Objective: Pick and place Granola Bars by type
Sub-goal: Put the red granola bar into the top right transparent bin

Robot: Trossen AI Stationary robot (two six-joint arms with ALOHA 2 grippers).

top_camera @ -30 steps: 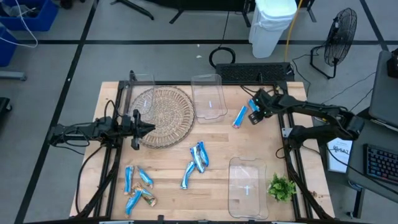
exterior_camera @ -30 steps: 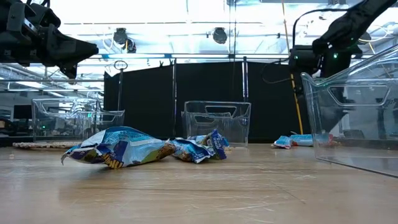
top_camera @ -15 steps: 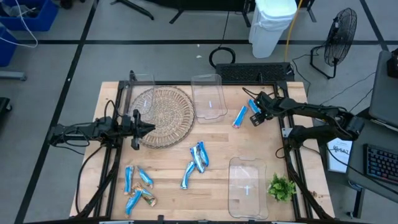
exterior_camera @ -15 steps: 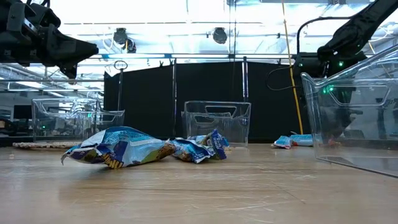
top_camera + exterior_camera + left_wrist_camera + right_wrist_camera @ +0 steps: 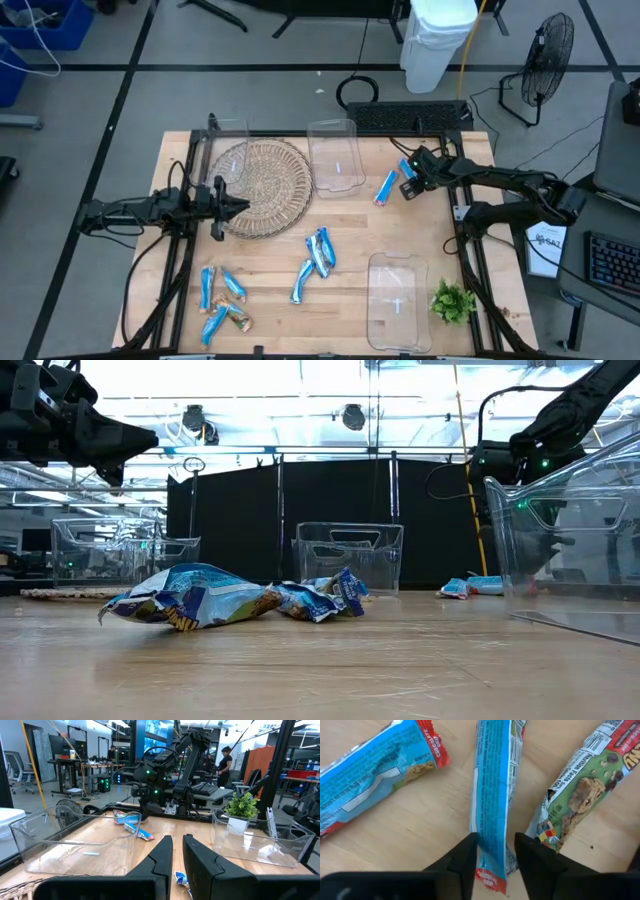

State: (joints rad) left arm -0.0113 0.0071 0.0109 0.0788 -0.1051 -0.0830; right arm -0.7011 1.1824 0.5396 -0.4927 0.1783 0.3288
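Observation:
Three Granola Bars lie on the table at the far right: a blue one [image 5: 380, 780], a second blue one [image 5: 492, 795] and a green-and-white one [image 5: 580, 790]. My right gripper [image 5: 496, 855] points steeply down over them [image 5: 408, 186], closing around the near end of the middle blue bar. More blue bars lie at the table's centre [image 5: 318, 255] and near left [image 5: 220, 300]. My left gripper [image 5: 243, 205] hovers level and shut over the wicker plate's [image 5: 265, 180] edge, holding nothing. My right gripper has the middle blue bar's end [image 5: 490, 847] between its two fingers, one finger [image 5: 465, 857] at each long edge. The fingers come slanting down from above and lie along the bar. The bar lies flat on the table, partly over another wrapper.
Clear plastic bins stand at the far centre [image 5: 335, 155], the far left [image 5: 228, 135] and the near right [image 5: 398, 300]. A green leafy sprig [image 5: 452, 300] sits beside the near-right bin. Bare wood lies between the bar groups.
My right gripper has dipped a little toward the bars at the far right; in the low view its arm has sunk behind the clear bin. The bars have stayed where they were.

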